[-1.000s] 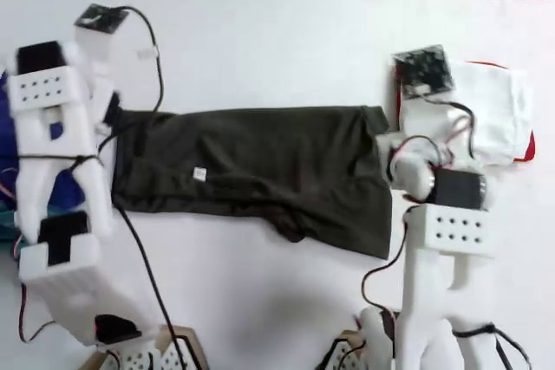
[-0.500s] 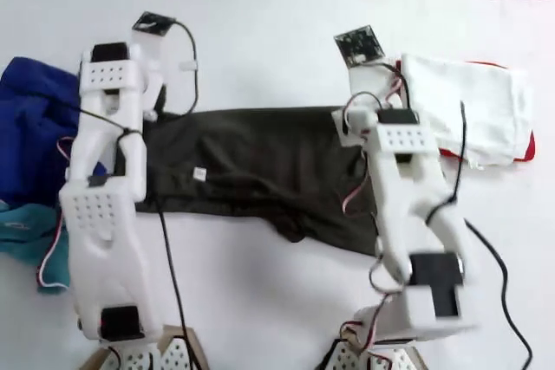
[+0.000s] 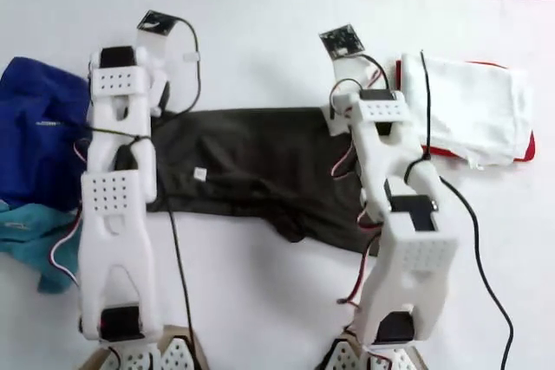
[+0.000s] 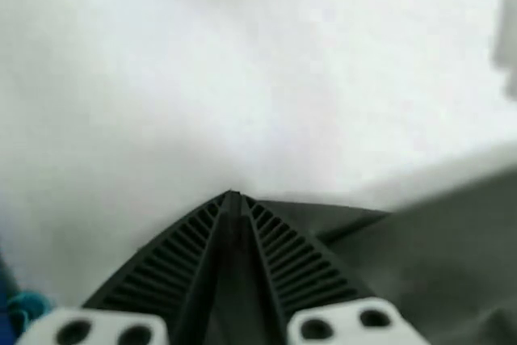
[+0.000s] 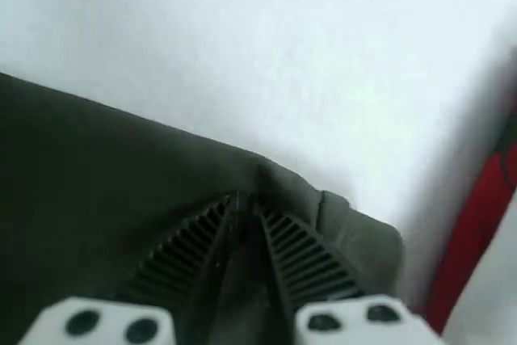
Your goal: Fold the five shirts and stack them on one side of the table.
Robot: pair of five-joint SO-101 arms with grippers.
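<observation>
Two garments are lying in a loose heap outboard of the left end effector: a blue shirt (image 3: pixel 39 127) and, nearer the arm bases, a teal shirt (image 3: pixel 26 240). Both are looking crumpled, and I am judging them not yet folded.

The left end effector (image 4: pixel 233 196) is sitting at the left end of the dark shirt (image 3: pixel 260 162). Its jaws are drawn together to a point on a corner of the cloth, so I am recording it as pinching that corner. Bare white surface (image 3: pixel 277 32) is lying just beyond its tip.

The dark shirt is stretching as a long band across the surface from one end effector to the other. I am reading it as partway through its fold, narrowed lengthwise but not yet brought end to end.

The right end effector (image 5: pixel 246 199) is gripping the far edge of the same shirt near its right end, jaws closed tight, with the cloth puckering at the tip.

Just outboard of the right end effector, a white shirt (image 3: pixel 468 110) is resting flat on a red shirt (image 3: pixel 525 150).

I am assessing these two as folded and stacked, one as in hand, and two as outstanding.
</observation>
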